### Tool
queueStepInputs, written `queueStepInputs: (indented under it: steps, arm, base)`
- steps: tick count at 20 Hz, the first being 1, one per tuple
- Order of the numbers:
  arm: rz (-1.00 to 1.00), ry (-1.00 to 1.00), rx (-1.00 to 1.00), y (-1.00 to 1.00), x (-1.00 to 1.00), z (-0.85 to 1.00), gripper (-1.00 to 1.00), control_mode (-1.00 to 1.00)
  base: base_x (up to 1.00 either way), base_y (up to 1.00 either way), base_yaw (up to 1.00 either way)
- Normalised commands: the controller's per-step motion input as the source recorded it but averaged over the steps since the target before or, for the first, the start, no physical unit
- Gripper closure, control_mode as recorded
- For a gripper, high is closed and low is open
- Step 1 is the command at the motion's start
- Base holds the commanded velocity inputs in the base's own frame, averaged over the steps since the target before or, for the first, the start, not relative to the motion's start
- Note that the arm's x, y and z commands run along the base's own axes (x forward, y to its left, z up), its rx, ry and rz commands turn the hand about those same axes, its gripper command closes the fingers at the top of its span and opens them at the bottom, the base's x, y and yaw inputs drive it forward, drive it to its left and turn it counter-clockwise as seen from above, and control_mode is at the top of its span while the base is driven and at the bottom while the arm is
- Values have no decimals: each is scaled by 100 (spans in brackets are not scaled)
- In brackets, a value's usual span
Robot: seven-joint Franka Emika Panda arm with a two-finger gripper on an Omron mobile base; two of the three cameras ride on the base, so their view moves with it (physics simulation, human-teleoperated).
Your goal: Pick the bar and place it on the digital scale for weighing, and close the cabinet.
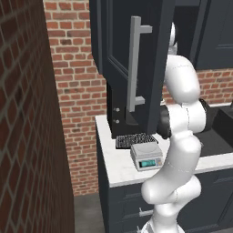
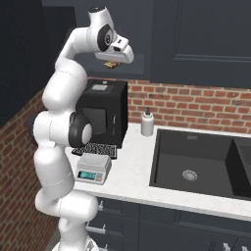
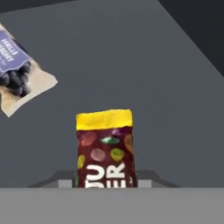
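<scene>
The cabinet [image 1: 116,41] hangs above the counter with its door swung wide open, the long grey handle [image 1: 134,63] facing me. My arm reaches up into it. My gripper [image 2: 113,62] is inside, just above the shelf, shut on the bar [image 2: 111,65]. In the hand view the reddish-brown bar [image 3: 105,148] with its yellow end sticks out from between the fingers of my gripper [image 3: 105,183], over the grey shelf floor. The digital scale [image 1: 146,157] [image 2: 93,169] sits near the counter's front edge with nothing on its platform, teal display lit.
A white and blue packet [image 3: 19,70] lies on the shelf left of the bar. Behind the scale are a dark ribbed tray [image 1: 135,140] and a black boxy appliance [image 2: 104,112]. A soap bottle [image 2: 146,122] and a dark sink [image 2: 206,162] are to the right.
</scene>
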Motion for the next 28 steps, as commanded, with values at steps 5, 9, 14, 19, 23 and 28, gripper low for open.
queueStepInputs:
  steps: [5, 9, 14, 19, 23, 28]
  arm:
    - [0, -2, 0, 0, -98, -28, 100, -100]
    - [0, -2, 4, 0, -100, -11, 100, -100]
    - [0, -1, 8, 0, -100, 0, 100, -100]
    - [0, 0, 10, 0, -100, 0, 100, -100]
    - [0, -1, 9, 17, -100, 0, 100, -100]
    - [0, -1, 11, 31, -100, 0, 100, -100]
  base:
    - [0, 0, 0]
    - [0, 0, 0]
    - [0, 0, 0]
    - [0, 0, 0]
    - [0, 0, 0]
    - [0, 0, 0]
